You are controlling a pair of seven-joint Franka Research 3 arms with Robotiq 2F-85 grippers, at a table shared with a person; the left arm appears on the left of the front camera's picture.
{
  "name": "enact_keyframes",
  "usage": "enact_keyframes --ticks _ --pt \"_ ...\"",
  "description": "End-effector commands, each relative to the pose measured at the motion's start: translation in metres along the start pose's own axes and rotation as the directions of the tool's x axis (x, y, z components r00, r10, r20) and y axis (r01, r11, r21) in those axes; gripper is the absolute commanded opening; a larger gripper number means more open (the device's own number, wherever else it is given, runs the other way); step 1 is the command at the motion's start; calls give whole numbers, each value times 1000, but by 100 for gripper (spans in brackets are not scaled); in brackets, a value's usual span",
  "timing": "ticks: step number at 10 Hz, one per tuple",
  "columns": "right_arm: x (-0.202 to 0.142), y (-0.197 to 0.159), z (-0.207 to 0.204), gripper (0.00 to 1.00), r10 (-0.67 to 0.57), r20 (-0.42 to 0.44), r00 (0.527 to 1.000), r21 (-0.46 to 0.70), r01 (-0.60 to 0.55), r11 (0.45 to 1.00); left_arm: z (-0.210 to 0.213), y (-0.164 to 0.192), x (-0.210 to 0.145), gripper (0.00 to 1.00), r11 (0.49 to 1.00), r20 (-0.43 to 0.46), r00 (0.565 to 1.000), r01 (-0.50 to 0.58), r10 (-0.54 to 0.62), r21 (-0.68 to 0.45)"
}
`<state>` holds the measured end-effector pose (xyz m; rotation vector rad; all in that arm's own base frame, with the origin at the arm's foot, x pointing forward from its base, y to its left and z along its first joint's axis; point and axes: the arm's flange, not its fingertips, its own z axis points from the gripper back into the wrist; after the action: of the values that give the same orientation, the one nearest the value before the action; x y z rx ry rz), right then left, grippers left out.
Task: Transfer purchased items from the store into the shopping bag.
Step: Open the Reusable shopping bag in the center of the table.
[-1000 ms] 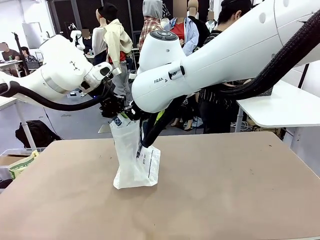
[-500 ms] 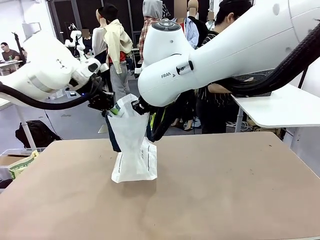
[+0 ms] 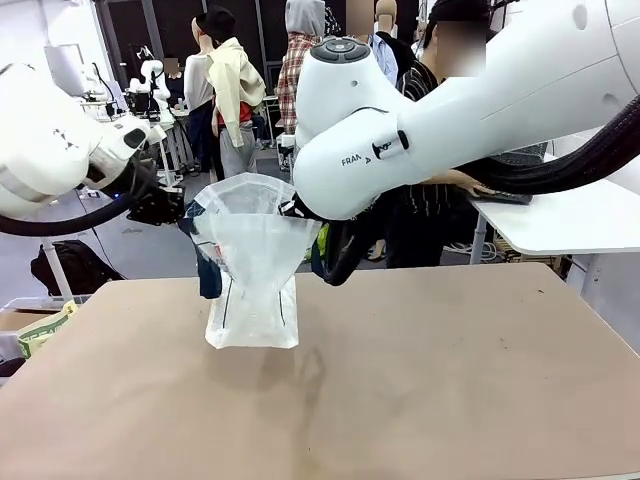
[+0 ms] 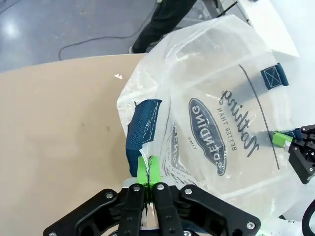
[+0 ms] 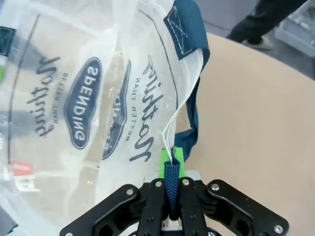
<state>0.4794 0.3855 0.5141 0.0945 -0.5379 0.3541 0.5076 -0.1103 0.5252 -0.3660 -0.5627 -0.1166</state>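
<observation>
Brown surface [image 3: 450, 380] with shopping bag [image 3: 250, 290] upright left of centre | left pincer [image 4: 146, 169] clamped on bag rim, right pincer [image 5: 172, 162] clamped on strap handle [image 5: 189, 29] | mouth stretched wide, narrower a second ago | likely ready for loading

The front view looks across the table [image 3: 450, 380] from the near edge. Both wrist views look down from very close; all share the shopping bag [image 3: 255, 265].
</observation>
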Motion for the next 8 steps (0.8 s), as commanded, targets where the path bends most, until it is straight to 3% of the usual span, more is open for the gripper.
enact_keyframes --ticks 1,3,6,8 --pt "-9 0 -10 0 27 18 999 3 -28 1000 2 10 -17 0 999 24 999 -45 45 8" --pt "-7 5 -18 0 71 2 997 21 -71 997 -2 13 -27 0 999 -11 999 -46 46 12" --pt "-10 22 -36 0 145 -111 983 17 -144 989 -11 5 -36 0 998 -114 993 -13 19 54" --pt "-15 29 -45 0 186 -126 974 18 -185 983 -20 5 -37 0 998 -151 988 4 5 61"
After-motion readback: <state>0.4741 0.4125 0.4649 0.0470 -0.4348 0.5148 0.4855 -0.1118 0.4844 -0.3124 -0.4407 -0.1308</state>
